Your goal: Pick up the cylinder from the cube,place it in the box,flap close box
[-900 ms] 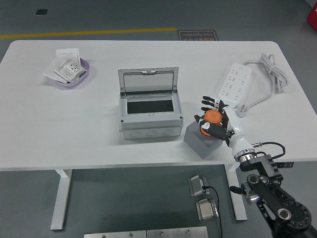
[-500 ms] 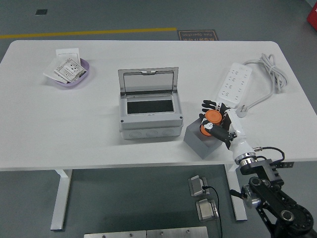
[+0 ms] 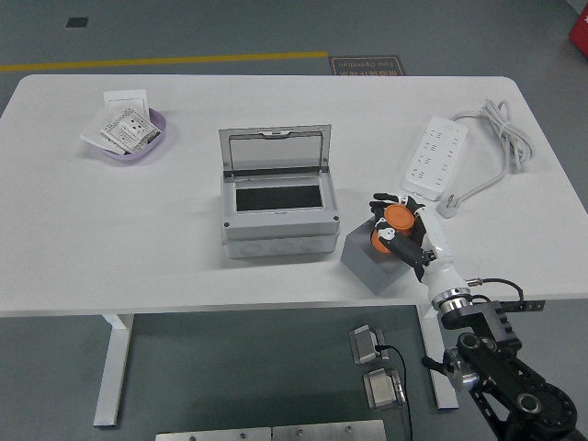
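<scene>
Fingers of the right hand are curled around the orange cylinder, gripping it where it sits over the top of the grey cube. Whether the cylinder touches the cube or is held just clear of it cannot be told from this view. The hand's white wrist runs down and to the right, off the table's near edge, into the black arm that comes in from the lower right corner.

Just left of the cube, almost touching it, stands the grey box with its clear lid tipped up and back, showing a dark inside. Beyond the hand, toward the far right, a white power strip lies at an angle, and its cable loops near the right edge. Well apart, at the far left corner, a purple bowl holds small printed packets.

All of this rests on a white table with rounded corners, its top plain and matte. Under the near edge show a white table leg and two small grey pedals on the floor. The floor is dull grey, with a yellow line running across behind the table and a dark mat just past the far edge.
</scene>
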